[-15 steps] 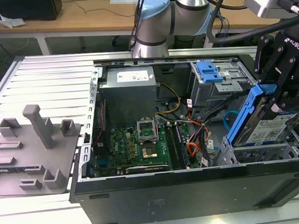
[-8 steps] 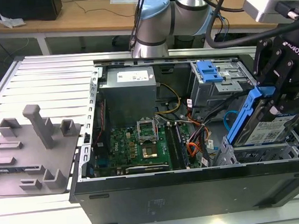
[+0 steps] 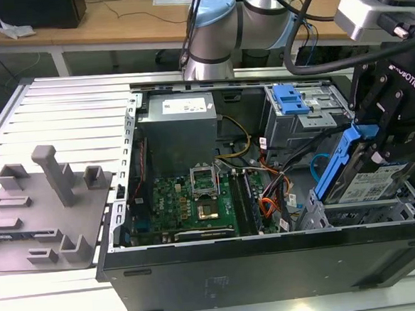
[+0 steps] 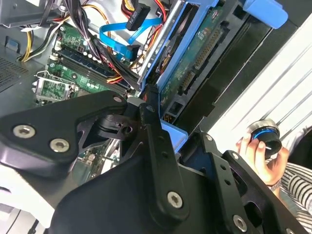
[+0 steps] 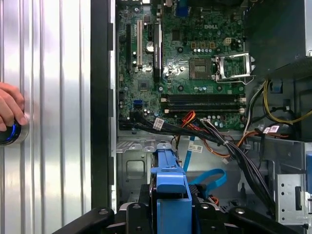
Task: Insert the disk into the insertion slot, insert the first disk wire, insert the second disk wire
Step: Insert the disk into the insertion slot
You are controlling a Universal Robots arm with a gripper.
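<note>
My gripper (image 3: 374,140) is shut on the blue handle of the disk (image 3: 370,183), a silver drive with a white label in a bright blue frame (image 3: 335,166). The disk hangs tilted, its lower end over the insertion slot (image 3: 313,212), the low grey perforated cage at the case's front corner on the exterior view's right. In both wrist views the black fingers (image 4: 146,114) clamp the blue frame (image 5: 170,187); in the second the drive's green underside (image 4: 195,48) faces the camera. The second disk wire (image 5: 210,178), a light-blue flat cable (image 4: 117,35), loops loose beside the cage. I cannot tell which cable is the first disk wire.
An open computer case (image 3: 272,265) lies on a slatted aluminium table. A taller grey bay with a blue latch (image 3: 289,98) stands behind the cage. Black and orange wire bundles (image 5: 219,139) cross beside the motherboard (image 3: 185,196). A person's hand (image 5: 9,105) rests on a blue-lit knob (image 4: 265,136).
</note>
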